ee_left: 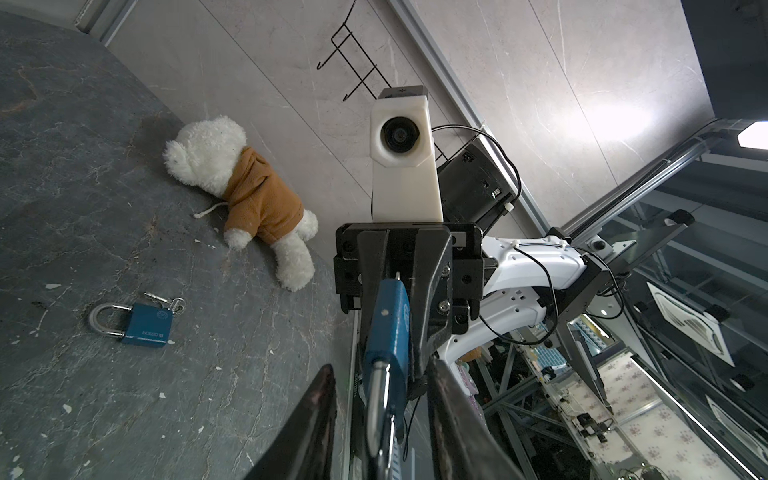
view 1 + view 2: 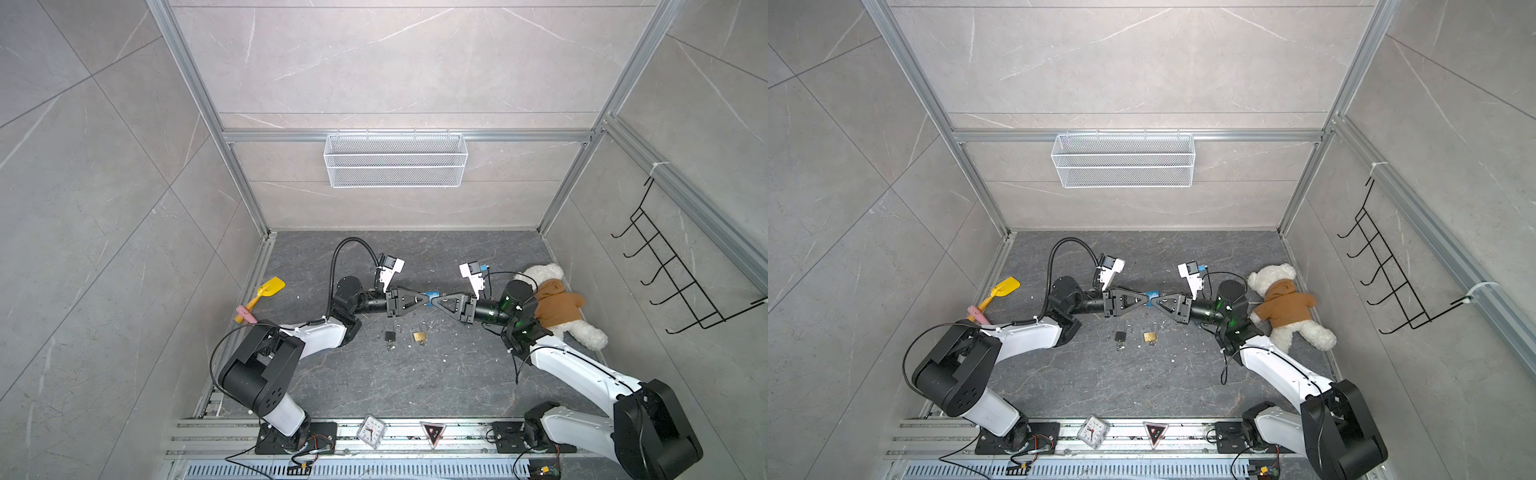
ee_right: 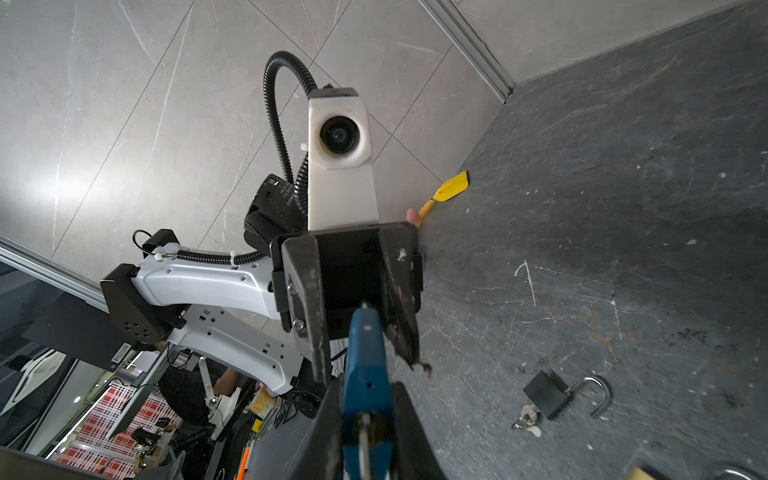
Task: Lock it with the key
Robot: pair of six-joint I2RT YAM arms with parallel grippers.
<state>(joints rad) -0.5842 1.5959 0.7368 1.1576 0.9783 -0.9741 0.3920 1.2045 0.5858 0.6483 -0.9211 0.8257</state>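
A blue padlock (image 2: 430, 295) hangs in mid-air between my two grippers in both top views. My right gripper (image 3: 368, 388) is shut on the padlock's body (image 3: 365, 357) at its keyhole end. The key (image 3: 364, 440) sits in the keyhole and runs back between the fingers. My left gripper (image 1: 380, 365) faces it from the other side. Its jaws stand open on either side of the silver shackle (image 1: 376, 407), with a gap showing on both sides. I cannot tell whether the shackle is latched.
On the floor below the grippers lie a black padlock (image 2: 390, 336) with an open shackle and keys, and a brass padlock (image 2: 419, 336). The left wrist view shows another blue padlock (image 1: 145, 325) on the floor. A teddy bear (image 2: 552, 303) lies right, a yellow shovel (image 2: 266, 293) left.
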